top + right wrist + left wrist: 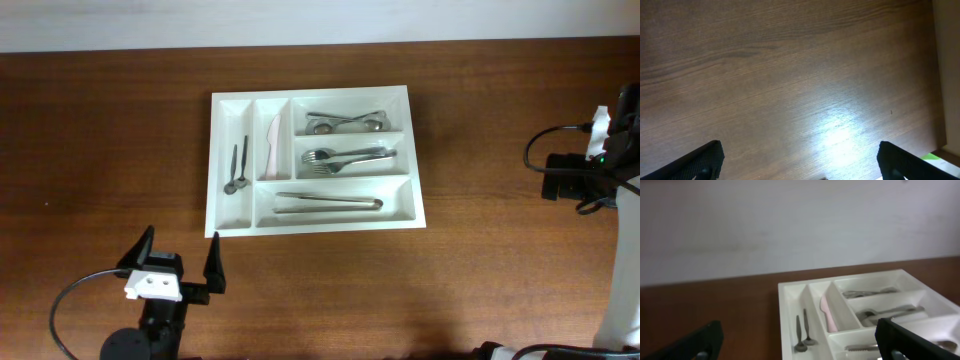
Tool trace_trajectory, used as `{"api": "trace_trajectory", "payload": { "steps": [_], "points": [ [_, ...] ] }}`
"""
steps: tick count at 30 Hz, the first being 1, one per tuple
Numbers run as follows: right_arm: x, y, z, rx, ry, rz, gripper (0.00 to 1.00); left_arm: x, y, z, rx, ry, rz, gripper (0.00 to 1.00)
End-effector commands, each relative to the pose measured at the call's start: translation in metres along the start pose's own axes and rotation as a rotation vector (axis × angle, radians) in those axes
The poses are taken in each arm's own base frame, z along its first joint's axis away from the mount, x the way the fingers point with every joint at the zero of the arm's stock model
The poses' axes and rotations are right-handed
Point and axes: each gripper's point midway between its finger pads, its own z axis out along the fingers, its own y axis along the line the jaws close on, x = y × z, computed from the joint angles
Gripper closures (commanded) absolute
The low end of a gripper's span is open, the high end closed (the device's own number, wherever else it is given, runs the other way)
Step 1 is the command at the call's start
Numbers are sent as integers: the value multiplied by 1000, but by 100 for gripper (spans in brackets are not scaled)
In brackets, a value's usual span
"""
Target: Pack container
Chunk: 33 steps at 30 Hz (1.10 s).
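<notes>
Nearest the lens, the left pincer (181,243) hangs high over the counter (100,150), fingers spread wide with nothing between them. The right pincer (799,147) is also spread and empty, well off to the right over bare wood, close to the counter's right edge.

The container (330,228) sits mid-counter, flat and square to the back edge. All 5 compartments hold something:
- Tongs (330,202) lie in the near long slot.
- Forks (350,158) are in the middle slot.
- Spoons (345,123) are in the far slot.
- A pale pink knife (272,148) is in 1 narrow slot.
- 2 small spoons (238,168) are in the other narrow slot.

No loose cutlery shows on the wood, so packing looks finished or nearly so.

The main hazard is the left pincer's right finger, which is near the container's near-left corner. A forward or rightward sweep lower down could catch the rim, skew the container and rattle the cutlery out of its slots. The right arm has little margin at its edge, and a careless swing outward would leave the counter.

Open room is broad to the left of the container and between it and the right arm. The strip behind it is narrower.
</notes>
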Motion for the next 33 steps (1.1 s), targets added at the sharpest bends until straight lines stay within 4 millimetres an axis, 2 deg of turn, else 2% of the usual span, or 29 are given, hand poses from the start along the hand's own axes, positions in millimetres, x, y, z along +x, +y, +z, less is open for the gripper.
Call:
{"api": "trace_trajectory", "payload": {
  "steps": [1, 5, 10, 19, 28, 33],
  "points": [
    [1, -5, -6, 19, -16, 16, 1, 12, 14, 6, -77, -10, -113, 1],
    [1, -5, -6, 19, -16, 16, 1, 14, 14, 13, -73, -60, -107, 1],
    [1, -5, -6, 19, -16, 15, 1, 28, 16, 21, -76, -71, -107, 1],
    [1, -5, -6, 19, -16, 15, 1, 37, 20, 23, -97, -69, -107, 1],
    [1, -5, -6, 19, -16, 16, 1, 60, 20, 29, -99, -46, -109, 1],
    [1, -5, -6, 19, -16, 15, 1, 61, 21, 29, -102, -41, -61, 1]
  ]
}}
